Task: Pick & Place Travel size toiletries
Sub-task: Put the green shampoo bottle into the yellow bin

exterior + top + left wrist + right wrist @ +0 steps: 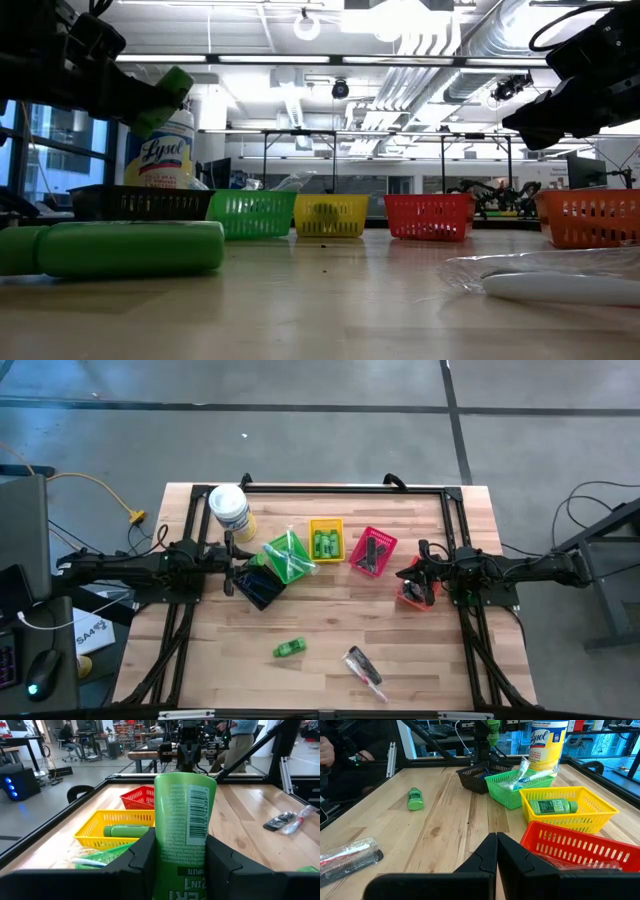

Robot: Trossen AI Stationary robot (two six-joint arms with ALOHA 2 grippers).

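Clamping a glossy green bottle (181, 835) between its dark fingers, the left gripper (236, 568) hovered over the black mesh basket (260, 587), the bottle's long axis running upright, crosswise to the wrist. The right gripper (497, 851), fingers pressed together, hung above the orange basket (414, 596).

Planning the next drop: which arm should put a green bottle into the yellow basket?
Left, probably. The left pincer is already shut on a green bottle and sits close to the yellow basket. The right pincer is shut and empty, above the orange basket.
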